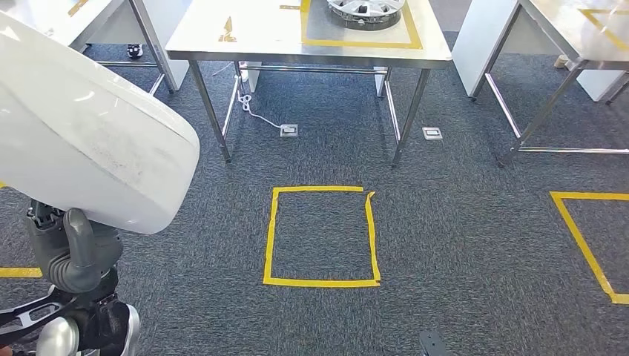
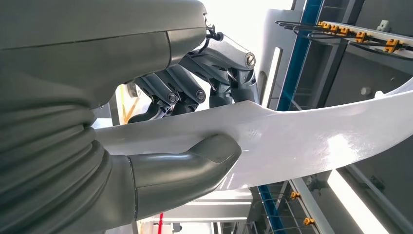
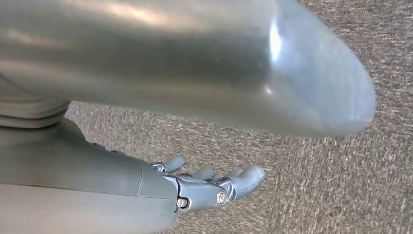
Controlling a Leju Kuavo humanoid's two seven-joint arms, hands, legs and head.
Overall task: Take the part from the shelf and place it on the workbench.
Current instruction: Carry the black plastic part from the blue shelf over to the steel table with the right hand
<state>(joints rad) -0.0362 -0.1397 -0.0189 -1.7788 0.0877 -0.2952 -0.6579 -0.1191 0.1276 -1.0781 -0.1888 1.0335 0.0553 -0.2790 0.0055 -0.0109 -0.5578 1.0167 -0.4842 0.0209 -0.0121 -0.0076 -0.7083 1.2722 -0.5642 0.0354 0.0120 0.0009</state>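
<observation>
My left robot hand (image 2: 195,122) grips a large white curved panel (image 1: 81,126). In the left wrist view the thick grey thumb (image 2: 195,163) presses against one face of the panel while the darker fingers (image 2: 190,90) curl over the opposite face, so the panel's edge is clamped between them. From the head view, the panel is held up in the air at my left, above the carpeted floor (image 1: 460,222) and apart from any support.

My right robot hand (image 3: 204,187) hangs over the carpet with its fingers nearly straight and slightly apart, holding nothing and touching nothing.

Ahead, a yellow tape square (image 1: 321,236) is marked on the floor. Beyond it stands a steel surface (image 1: 245,41). A silver wheel cover (image 1: 367,11) rests near the surface's far edge, inside a yellow tape outline (image 1: 412,33).
</observation>
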